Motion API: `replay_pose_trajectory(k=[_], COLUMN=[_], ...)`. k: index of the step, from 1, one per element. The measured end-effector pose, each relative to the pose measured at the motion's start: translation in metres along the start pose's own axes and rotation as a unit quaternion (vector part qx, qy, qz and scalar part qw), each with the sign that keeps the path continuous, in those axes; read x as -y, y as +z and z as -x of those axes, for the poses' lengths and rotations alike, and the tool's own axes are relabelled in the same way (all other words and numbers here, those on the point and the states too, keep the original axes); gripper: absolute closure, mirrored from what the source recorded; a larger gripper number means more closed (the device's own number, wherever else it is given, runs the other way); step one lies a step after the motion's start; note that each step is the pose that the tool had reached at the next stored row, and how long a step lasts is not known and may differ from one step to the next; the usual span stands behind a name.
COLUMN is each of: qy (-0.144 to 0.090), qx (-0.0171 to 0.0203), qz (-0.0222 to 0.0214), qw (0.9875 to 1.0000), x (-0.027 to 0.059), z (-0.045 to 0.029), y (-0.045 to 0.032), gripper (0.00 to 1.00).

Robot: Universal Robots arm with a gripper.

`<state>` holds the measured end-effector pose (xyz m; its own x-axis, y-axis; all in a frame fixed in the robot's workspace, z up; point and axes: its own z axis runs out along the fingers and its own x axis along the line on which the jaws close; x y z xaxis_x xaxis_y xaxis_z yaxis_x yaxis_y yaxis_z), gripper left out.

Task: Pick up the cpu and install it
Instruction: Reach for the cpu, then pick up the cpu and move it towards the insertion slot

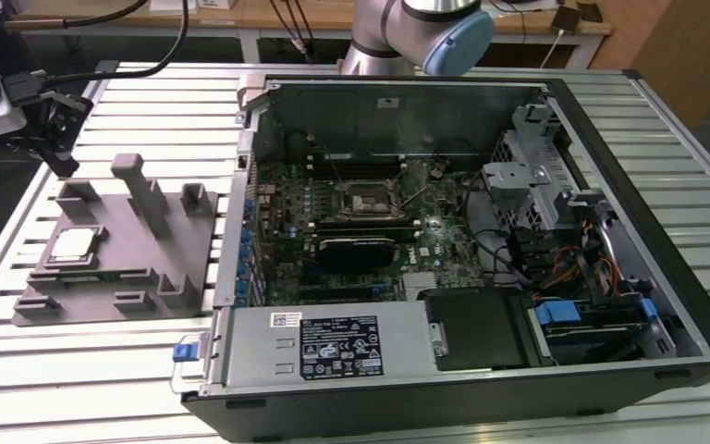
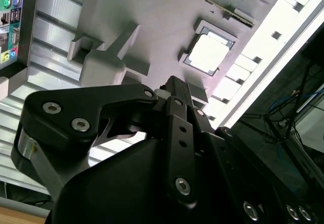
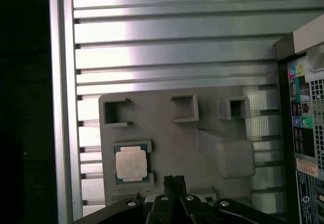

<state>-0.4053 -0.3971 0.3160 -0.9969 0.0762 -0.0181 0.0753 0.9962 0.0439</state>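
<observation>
The cpu [image 1: 74, 244], a small silvery square chip, lies flat in a recess of the grey tray [image 1: 127, 264] at the exterior view's left. It shows in both wrist views, as the cpu [image 2: 209, 52] and the cpu [image 3: 131, 164]. My gripper [image 1: 62, 165] hangs above the tray's far left corner, apart from the chip. In both wrist views the gripper [image 3: 174, 182] has its black fingertips [image 2: 174, 88] pressed together, shut with nothing between them. The black square socket [image 1: 365, 198] sits mid-motherboard inside the open computer case [image 1: 651, 231].
Upright grey posts [image 1: 143, 190] rise from the tray beside the chip. The case wall [image 1: 234, 222] stands right next to the tray. A black finned block [image 1: 355, 250] lies below the socket. The slatted metal table [image 1: 84, 370] carries everything, and its edge [image 3: 63, 107] runs near the tray.
</observation>
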Motion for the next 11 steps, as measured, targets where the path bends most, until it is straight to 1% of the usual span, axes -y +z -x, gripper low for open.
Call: replay_pose_trajectory(k=[7, 11], qy=[0.000, 0.000], qx=[-0.0003, -0.0004], qz=[-0.0001, -0.0001], qw=[1.0000, 1.0000], x=[0.0029, 0.0029], z=[-0.0025, -0.0027], y=[0.0065, 0.0073], gripper=[0.89, 0.89])
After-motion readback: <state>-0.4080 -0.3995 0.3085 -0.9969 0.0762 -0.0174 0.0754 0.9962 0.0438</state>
